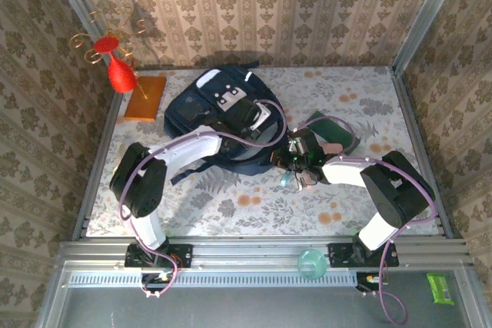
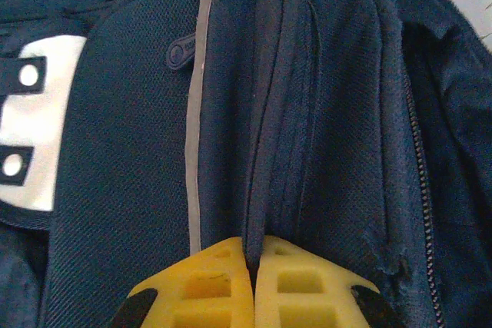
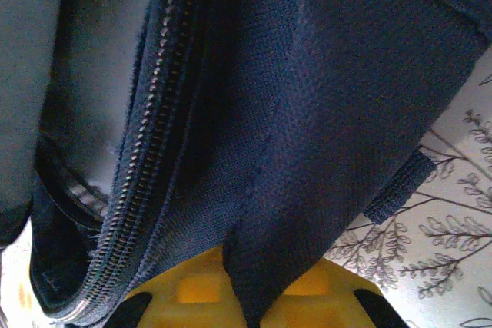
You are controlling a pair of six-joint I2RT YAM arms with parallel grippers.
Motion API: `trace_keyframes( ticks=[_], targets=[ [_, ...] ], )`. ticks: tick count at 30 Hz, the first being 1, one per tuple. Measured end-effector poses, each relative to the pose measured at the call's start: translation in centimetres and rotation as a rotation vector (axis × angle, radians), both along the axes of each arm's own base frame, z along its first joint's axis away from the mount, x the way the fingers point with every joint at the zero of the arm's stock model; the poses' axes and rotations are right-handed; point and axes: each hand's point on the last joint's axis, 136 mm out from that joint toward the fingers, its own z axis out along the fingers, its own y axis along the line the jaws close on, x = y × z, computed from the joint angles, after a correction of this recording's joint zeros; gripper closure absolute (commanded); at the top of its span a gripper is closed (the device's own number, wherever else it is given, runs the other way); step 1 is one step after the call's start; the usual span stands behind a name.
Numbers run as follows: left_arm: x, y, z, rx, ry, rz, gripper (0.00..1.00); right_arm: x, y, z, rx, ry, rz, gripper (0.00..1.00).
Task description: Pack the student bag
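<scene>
The student bag (image 1: 207,105), a dark navy backpack with a grey-white patch (image 2: 38,113) and a pale stripe (image 2: 196,113), lies in the middle of the table. My left gripper (image 1: 250,117) rests on the bag's right half. Its yellow fingers (image 2: 223,289) are shut on a raised ridge of navy fabric. My right gripper (image 1: 283,159) is at the bag's lower right edge. In the right wrist view its fingers (image 3: 184,289) are shut on a fold of bag fabric (image 3: 323,74) beside a zipper (image 3: 146,151), and the fold is lifted off the table.
A dark green flat item (image 1: 336,132) lies right of the bag, next to my right arm. An orange book (image 1: 146,97) and a red vase-shaped object (image 1: 121,73) sit at the back left. A teal cup (image 1: 311,263) and a green packet (image 1: 440,288) are off the table's front edge.
</scene>
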Motion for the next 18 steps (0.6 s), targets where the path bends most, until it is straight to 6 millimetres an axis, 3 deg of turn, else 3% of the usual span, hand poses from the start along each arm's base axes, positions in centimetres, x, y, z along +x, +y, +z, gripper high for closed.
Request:
trace_keyframes(
  ticks=[4,11,14,18],
  targets=[
    [-0.2,1.9,2.9,-0.09,-0.008,-0.005,1.0,-0.8,1.1,0.0,-0.007,-0.005,0.026,0.86],
    [0.1,7.4,7.5,-0.303,-0.016,-0.005,1.0,-2.9,2.8,0.4,-0.075,-0.015,0.113,0.57],
    [0.0,8.9,7.7,-0.349,-0.004,-0.003,1.0,-2.8,1.7,2.0,-0.164,-0.062,0.118,0.48],
    [-0.5,9.3,6.9,-0.382,0.024,-0.018,1.0,-1.2,-1.5,5.3,-0.329,-0.151,0.072,0.21]
  ],
)
